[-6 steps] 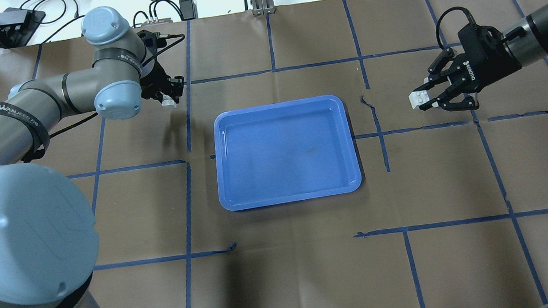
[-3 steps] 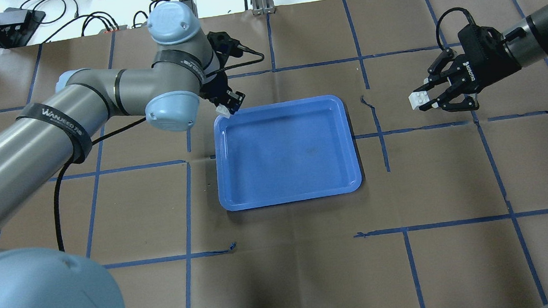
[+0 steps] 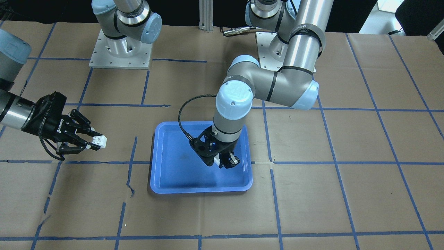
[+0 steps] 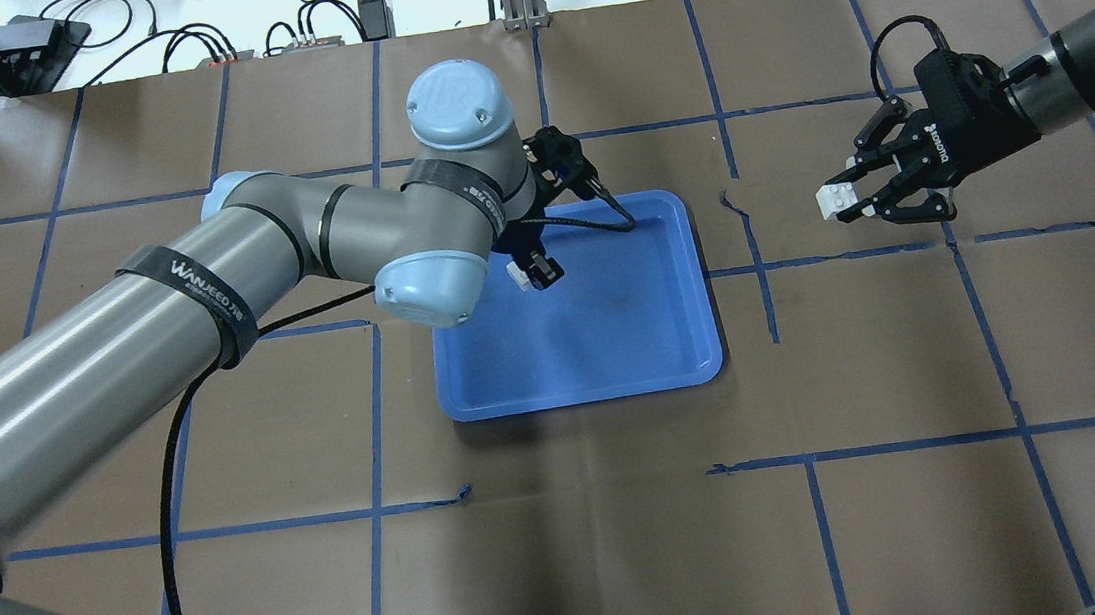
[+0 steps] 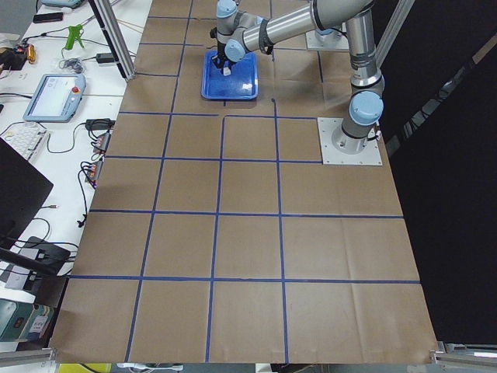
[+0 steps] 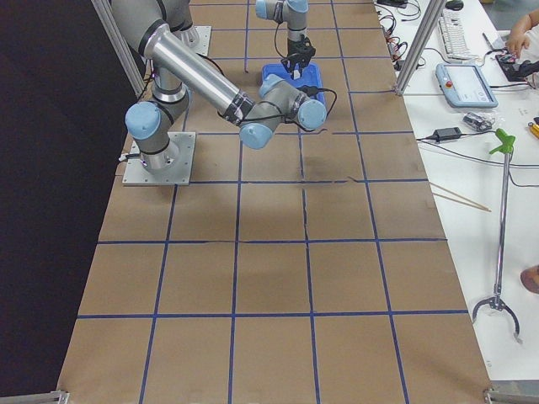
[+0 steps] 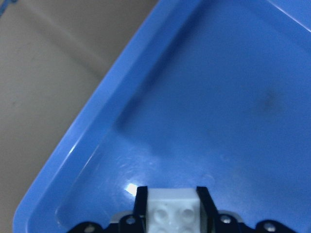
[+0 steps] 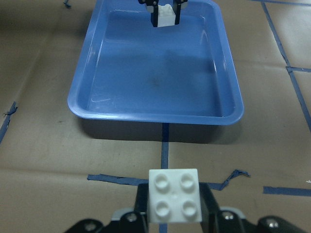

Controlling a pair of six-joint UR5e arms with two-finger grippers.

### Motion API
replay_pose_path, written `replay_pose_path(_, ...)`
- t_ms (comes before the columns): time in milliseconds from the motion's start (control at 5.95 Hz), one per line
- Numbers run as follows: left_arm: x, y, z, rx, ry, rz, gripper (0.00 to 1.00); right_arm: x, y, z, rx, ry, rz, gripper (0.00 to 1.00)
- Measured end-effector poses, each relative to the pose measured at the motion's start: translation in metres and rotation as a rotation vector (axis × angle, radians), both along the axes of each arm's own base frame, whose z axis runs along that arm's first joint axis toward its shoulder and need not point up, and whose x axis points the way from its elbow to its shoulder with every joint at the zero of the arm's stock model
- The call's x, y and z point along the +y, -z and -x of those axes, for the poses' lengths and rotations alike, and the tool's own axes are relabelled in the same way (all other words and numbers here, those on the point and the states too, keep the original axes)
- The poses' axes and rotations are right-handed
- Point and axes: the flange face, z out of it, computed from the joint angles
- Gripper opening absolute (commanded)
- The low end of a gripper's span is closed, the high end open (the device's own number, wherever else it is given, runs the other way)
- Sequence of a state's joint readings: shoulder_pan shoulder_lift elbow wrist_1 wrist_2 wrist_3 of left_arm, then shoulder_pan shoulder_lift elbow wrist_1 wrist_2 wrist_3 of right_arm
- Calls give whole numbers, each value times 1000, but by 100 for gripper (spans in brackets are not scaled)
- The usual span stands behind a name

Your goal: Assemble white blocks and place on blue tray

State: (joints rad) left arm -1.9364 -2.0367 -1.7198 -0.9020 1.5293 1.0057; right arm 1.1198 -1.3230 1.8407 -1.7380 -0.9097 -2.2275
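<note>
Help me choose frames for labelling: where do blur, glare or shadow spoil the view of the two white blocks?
Right wrist view: the right white block is sharp, studs clear. Left wrist view: the left white block is soft and cropped by the bottom edge, with a glare spot on the blue tray beside it. Front-facing view: a shadow darkens the tray under the left gripper.

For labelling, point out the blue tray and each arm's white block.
blue tray (image 4: 611, 342), overhead view, bare base.
left arm's white block (image 7: 173, 209), left wrist view, studs.
right arm's white block (image 8: 175, 195), right wrist view, studs.
</note>
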Motion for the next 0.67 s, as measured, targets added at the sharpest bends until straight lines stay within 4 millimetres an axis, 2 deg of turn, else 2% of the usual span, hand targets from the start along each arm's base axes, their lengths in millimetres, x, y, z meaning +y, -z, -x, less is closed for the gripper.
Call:
replay_pose_path(168,10,13,4,-13,160,-17,16,0,1,0,0,0,-1,24)
replay_pose_path(336,16,22,6,-17,222,-32,16,0,1,0,-1,0,-2,24)
replay_pose_path(672,18,33,13,-1,236,-22,17,0,1,0,-1,0,-3,24)
